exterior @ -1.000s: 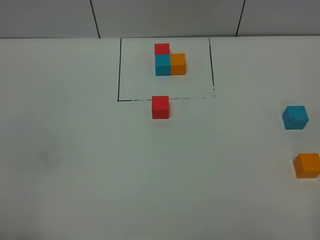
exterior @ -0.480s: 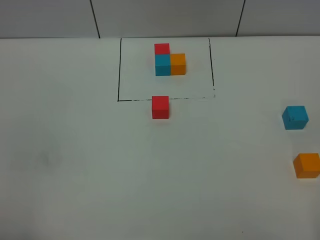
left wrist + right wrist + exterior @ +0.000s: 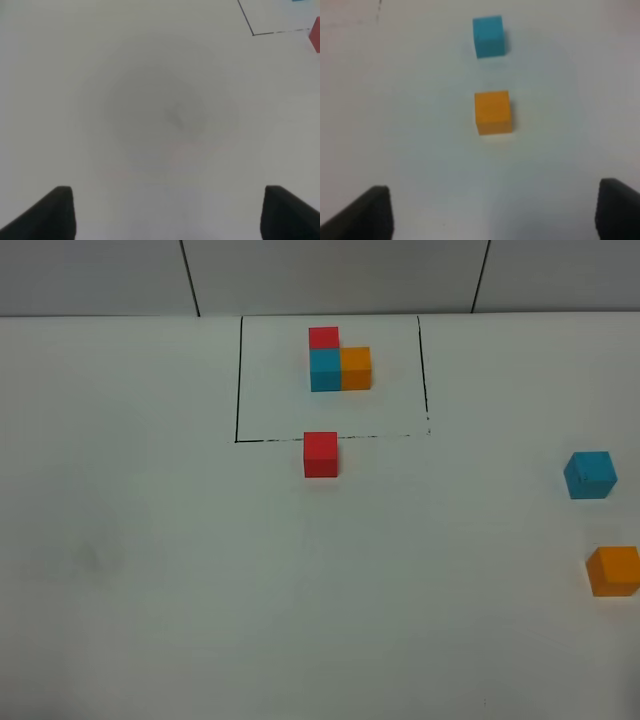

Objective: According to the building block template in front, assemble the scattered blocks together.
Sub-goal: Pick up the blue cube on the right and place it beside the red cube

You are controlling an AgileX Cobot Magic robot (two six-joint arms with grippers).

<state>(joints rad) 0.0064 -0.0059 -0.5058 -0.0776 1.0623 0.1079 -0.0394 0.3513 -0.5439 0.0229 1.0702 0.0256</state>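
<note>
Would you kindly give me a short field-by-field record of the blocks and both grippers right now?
template: building block template, L-shaped trio inside the black frame
red: red cube at the frame's near line
cyan-blue: cyan-blue cube far right, loose
orange: orange cube far right, nearer, loose
left gripper: open, empty
right gripper: open, empty, orange cube ahead

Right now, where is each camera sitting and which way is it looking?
Exterior high: mounted high, looking down at the table, template, red block, cyan block and orange block; no robot parts show.
Left wrist: on the left arm, facing bare table; left fingers spread, red block just in view.
Right wrist: on the right arm, facing the orange block and cyan block; right fingers spread.
Shared: right wrist and high views both show those two.
</note>
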